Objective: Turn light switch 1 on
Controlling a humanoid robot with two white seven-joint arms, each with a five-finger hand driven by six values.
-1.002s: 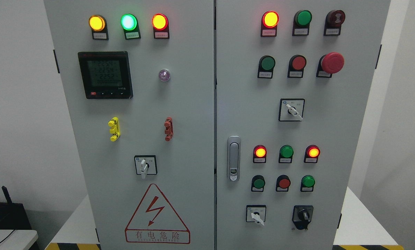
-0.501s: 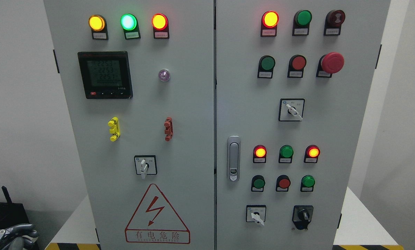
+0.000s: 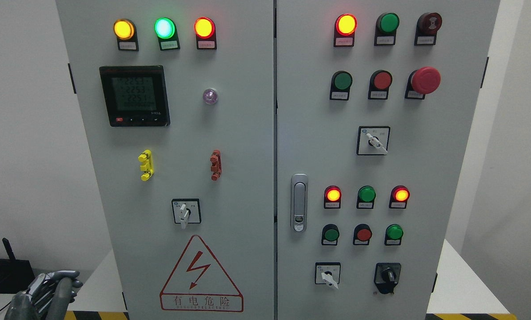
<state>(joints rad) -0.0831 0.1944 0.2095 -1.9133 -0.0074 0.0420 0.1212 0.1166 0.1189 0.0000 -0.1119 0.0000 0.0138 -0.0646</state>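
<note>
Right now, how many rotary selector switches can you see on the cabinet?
4: one on the left door above the warning triangle, one mid right door, two bottom right, white-handled and black. None looks hidden.

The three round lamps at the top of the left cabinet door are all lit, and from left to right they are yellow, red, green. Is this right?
Not quite: the order is wrong. The head view shows, from left to right, the round yellow lamp, the round green lamp and the round red lamp. Green is in the middle and red on the right. All three are lit, at the top of the grey left cabinet door.
</note>
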